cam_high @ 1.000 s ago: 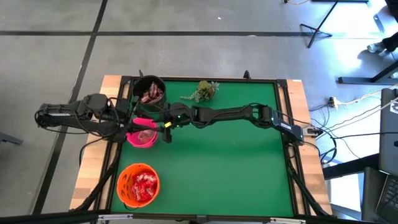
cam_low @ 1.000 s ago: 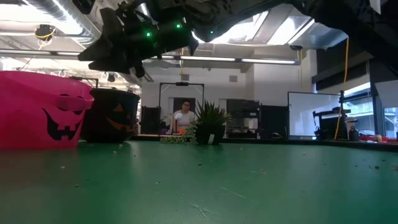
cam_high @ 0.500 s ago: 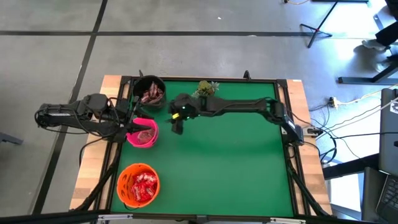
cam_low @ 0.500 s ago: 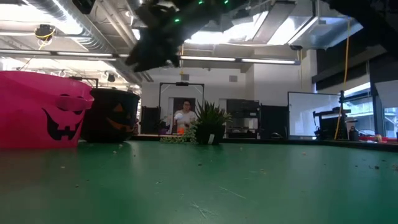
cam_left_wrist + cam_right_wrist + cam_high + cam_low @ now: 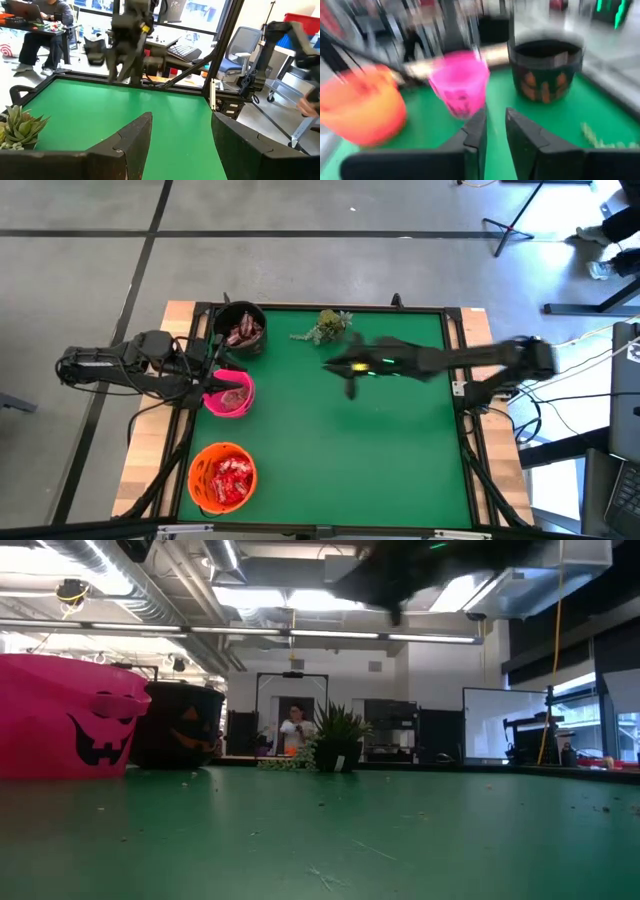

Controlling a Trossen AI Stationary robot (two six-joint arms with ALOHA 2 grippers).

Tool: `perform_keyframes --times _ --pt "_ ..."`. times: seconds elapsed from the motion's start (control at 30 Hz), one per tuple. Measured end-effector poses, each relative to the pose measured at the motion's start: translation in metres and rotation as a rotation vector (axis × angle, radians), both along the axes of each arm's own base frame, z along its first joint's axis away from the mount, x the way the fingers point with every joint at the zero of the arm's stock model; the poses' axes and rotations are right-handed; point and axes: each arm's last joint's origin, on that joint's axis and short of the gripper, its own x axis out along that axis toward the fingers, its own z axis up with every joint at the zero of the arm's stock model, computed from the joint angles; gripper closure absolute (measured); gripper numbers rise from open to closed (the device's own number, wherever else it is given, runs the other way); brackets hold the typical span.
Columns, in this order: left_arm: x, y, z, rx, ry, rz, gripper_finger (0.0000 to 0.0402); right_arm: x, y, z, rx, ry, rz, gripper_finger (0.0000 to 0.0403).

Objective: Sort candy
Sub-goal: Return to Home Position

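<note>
Over the table (image 5: 400, 460) middle, right arm (image 5: 450, 360) is swiftly drawing back past sprig (image 5: 327, 325), jaws a crack apart, empty | left arm (image 5: 130, 368) is waiting beside pink bucket (image 5: 212, 402), jaws half open, empty | candy (image 5: 226, 478) is sitting in orange bucket (image 5: 198, 460) and black bucket (image 5: 222, 316)

The dark left arm (image 5: 110, 367) lies folded along the left edge of the green table (image 5: 400, 470), its two-finger left gripper (image 5: 182, 145) half open. The dark right arm (image 5: 450, 360), blurred, reaches from the right edge over the far half. The right gripper (image 5: 349, 383) has fingers (image 5: 475, 140) narrowly parted.
</note>
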Motion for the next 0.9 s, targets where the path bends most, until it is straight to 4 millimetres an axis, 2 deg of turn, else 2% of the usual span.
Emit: perform_keyframes --times 0.1,0.2,0.4,0.53,0.7,0.77,0.9 --pt "0.000 0.000 0.000 0.000 0.000 0.000 0.0205 -0.051 0.010 -0.007 -0.027 -0.205 -0.002 0.0346" --pt "0.000 0.000 0.000 0.000 0.000 0.000 0.0205 -0.090 0.016 -0.023 -0.046 -0.278 -0.037 0.0357" --pt "0.000 0.000 0.000 0.000 0.000 0.000 0.0205 -0.138 0.014 -0.054 -0.132 -0.263 -0.042 0.0384" --pt "0.000 0.000 0.000 0.000 0.000 0.000 0.0205 -0.175 0.014 -0.055 -0.223 -0.334 -0.023 0.0400" --pt "0.000 0.000 0.000 0.000 0.000 0.000 0.0205 -0.227 0.013 -0.048 -0.226 -0.468 -0.079 0.0397" --pt "0.000 0.000 0.000 0.000 0.000 0.000 0.0205 -0.241 0.012 -0.051 -0.201 -0.469 -0.098 0.0399" --pt "0.000 0.000 0.000 0.000 0.000 0.000 0.0205 -0.240 0.012 -0.054 -0.212 -0.368 -0.097 0.0400"
